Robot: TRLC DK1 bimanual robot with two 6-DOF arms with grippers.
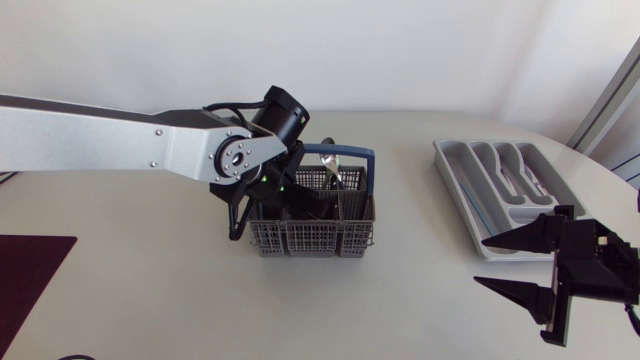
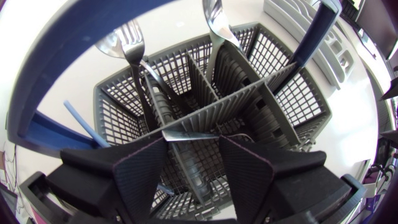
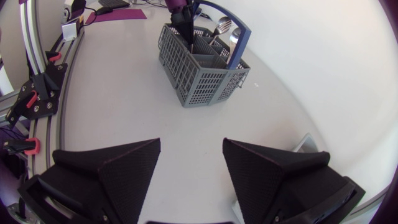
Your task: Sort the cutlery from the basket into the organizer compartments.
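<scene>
The grey cutlery basket (image 1: 312, 222) with a blue handle (image 1: 345, 152) stands mid-table. A spoon (image 1: 328, 160) sticks up from its far side. My left gripper (image 1: 300, 203) reaches down into the basket. In the left wrist view its fingers (image 2: 140, 171) stand apart over the dividers, and a flat metal cutlery handle (image 2: 199, 132) lies across between the tips of my left gripper (image 2: 191, 140). A fork (image 2: 127, 43) and a spoon (image 2: 214, 22) stand in the far cells. The grey organizer (image 1: 500, 190) lies at the right and holds some cutlery. My right gripper (image 1: 525, 268) hovers open just in front of it, holding nothing.
A dark purple mat (image 1: 30, 275) lies at the table's left front edge. From the right wrist view, bare tabletop (image 3: 124, 93) stretches between my right gripper (image 3: 189, 155) and the basket (image 3: 202, 71).
</scene>
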